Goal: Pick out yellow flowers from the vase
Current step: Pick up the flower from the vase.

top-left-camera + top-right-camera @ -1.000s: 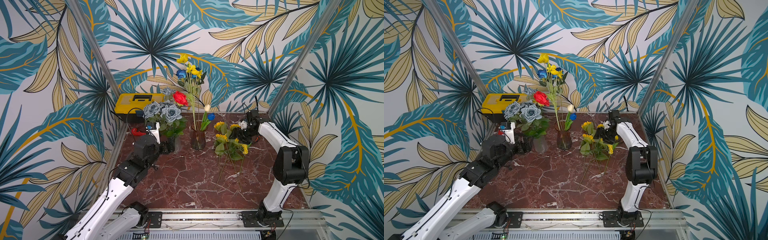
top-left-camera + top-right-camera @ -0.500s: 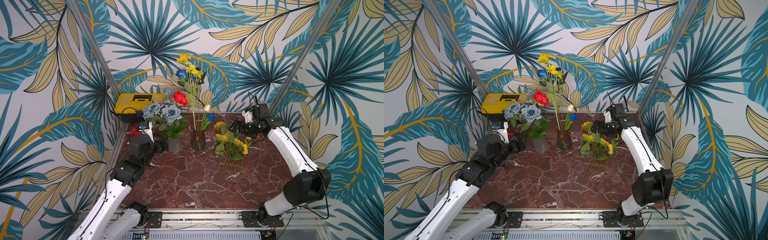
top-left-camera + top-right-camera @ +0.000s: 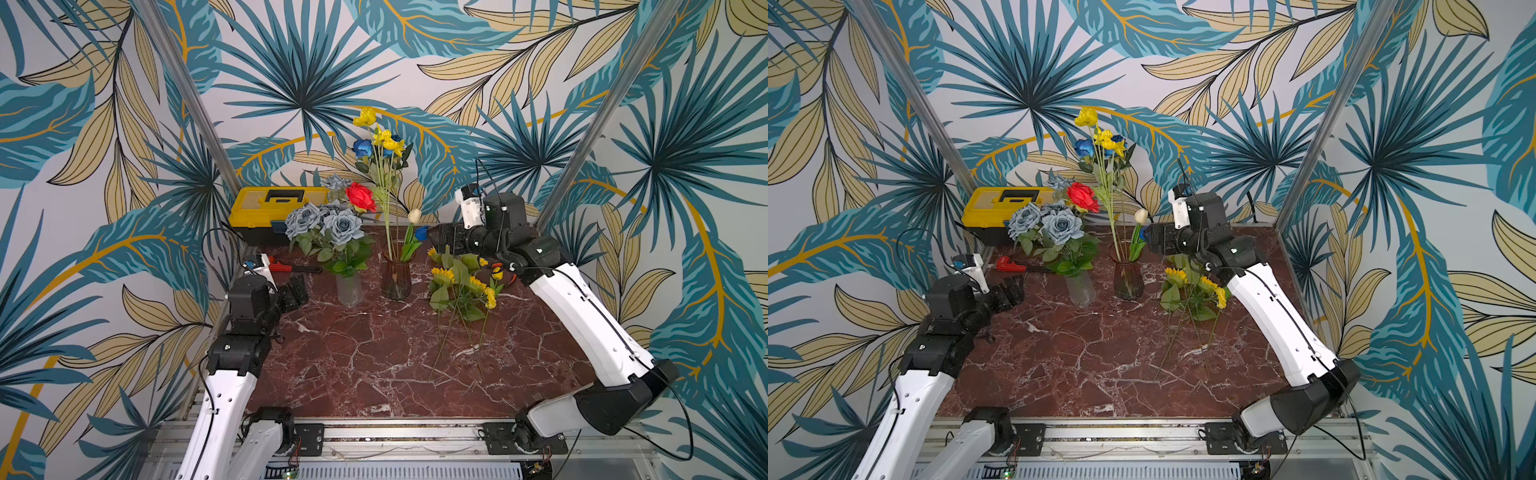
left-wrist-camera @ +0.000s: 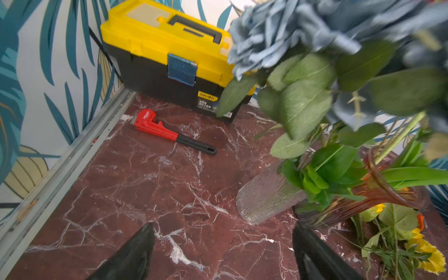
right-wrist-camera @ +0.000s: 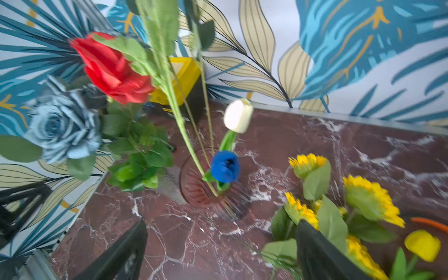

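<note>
Hovering just beside the small blue tulip head (image 3: 422, 232), the right gripper (image 3: 434, 239) points toward the ribbed amber glass vase (image 3: 396, 282). Its black jaws are spread wide with nothing between them. In the right wrist view, its fingers (image 5: 126, 252) frame bare marble and the vase mouth.

Several yellow flowers (image 3: 461, 286), sunflowers among them, lie in a loose pile on the dark red marble tabletop (image 3: 365, 357). The pile sits on the right arm's side of the amber vase, with the long green stems trailing toward the front edge. Two tall yellow blooms (image 3: 365, 117) stand in the amber vase, beside a deep blue rose (image 3: 362, 146) and high above a white tulip (image 3: 414, 215).

The left gripper (image 3: 297, 291) hangs low over the table near the clear textured glass vase (image 3: 349, 289) of grey-blue roses (image 3: 332, 220). Its jaws are also parted and empty. A red rose (image 3: 360, 196) rises behind that bunch.

A yellow-and-black plastic toolbox (image 3: 270, 208) stands in the back corner, with a red pipe wrench (image 3: 286, 266) lying in front of it.
</note>
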Available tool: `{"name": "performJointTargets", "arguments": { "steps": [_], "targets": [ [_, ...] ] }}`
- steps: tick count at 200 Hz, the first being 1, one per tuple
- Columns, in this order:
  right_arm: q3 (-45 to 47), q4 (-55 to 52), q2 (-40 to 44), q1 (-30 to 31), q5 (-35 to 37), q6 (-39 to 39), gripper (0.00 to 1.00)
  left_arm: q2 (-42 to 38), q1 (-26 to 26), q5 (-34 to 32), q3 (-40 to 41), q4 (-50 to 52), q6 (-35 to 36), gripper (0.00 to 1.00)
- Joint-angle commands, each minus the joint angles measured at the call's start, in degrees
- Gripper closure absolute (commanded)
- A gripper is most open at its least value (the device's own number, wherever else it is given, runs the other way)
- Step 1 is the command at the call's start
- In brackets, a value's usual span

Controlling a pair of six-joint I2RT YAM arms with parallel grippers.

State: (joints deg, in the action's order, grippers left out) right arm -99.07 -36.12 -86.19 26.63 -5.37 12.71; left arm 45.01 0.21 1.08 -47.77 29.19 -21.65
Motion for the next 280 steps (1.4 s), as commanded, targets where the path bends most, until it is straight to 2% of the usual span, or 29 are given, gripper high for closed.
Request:
{"name": "performJointTargets", "arguments": {
  "steps": [1,57,101,136,218,254,280],
  "targets": [
    [-4.1,3.5,-5.0,3.0,-1.3,-2.7,0.06,-0.7,2.2,3.8,1.0,-1.3,-0.5,0.1],
    [-20.7,-2.2,-19.5,6.8,2.7,-5.7,0.15,-1.6,3.7,5.3,1.5,-1.3,0.6,0.1],
    [-29.1,-5.1,-27.1,7.1,2.6,-5.4,0.37,-1.5,4.3,6.7,1.6,-1.3,0.1,0.1],
    [-30.4,-3.5,-29.6,7.2,1.6,-4.7,0.42,-1.3,5.2,8.3,1.7,-1.5,-0.4,0.1],
    [-37.0,-5.0,-35.8,7.2,1.7,-4.3,0.45,-1.3,6.5,10.1,1.9,-1.8,-0.8,0.1],
    [-37.2,-4.0,-36.8,7.1,1.5,-4.2,0.57,-1.2,6.9,10.8,1.9,-1.9,-0.9,0.1],
    [-37.2,-3.5,-37.1,7.2,1.5,-4.3,0.61,-1.0,7.1,11.3,1.9,-1.9,-0.9,0.1]
  ]
}}
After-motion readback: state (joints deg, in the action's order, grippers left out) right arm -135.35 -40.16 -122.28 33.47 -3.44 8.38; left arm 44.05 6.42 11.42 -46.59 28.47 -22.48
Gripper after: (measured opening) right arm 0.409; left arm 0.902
